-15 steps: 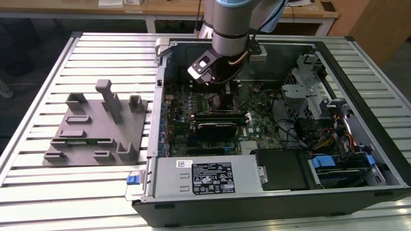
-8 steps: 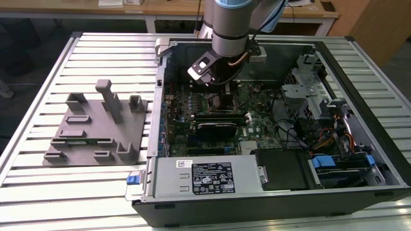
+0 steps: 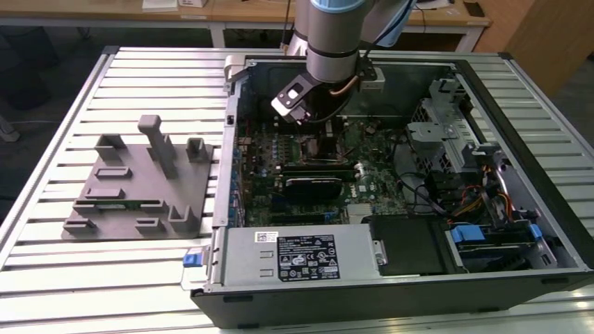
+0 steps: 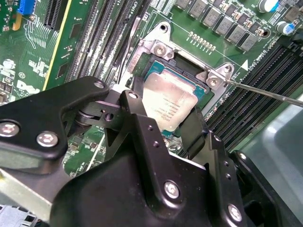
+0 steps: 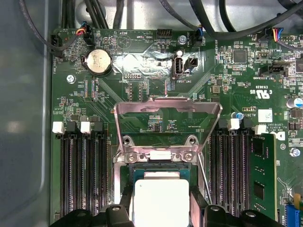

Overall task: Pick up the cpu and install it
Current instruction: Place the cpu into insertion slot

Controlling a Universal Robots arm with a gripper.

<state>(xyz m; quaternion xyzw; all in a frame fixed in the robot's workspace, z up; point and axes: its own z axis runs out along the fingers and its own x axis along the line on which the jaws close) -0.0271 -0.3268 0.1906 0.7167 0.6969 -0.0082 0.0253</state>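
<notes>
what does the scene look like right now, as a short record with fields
tool: shut on the cpu, one finger on each side
cpu: silvery top up, at the open socket; seated or not, cannot tell
load plate: raised open
arm: reaching down into the open computer case
fixture: grey, on the table, at the exterior view's left of the case

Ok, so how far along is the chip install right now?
Pickup looks done: the small square silvery cpu is gripped by the black pincer right over the motherboard's open socket. In hand: seating it; whether it is fully down I cannot tell. Left: the hinged silver metal load plate stands open and the thin wire lever is unlatched, so nothing is clamped yet.
</notes>
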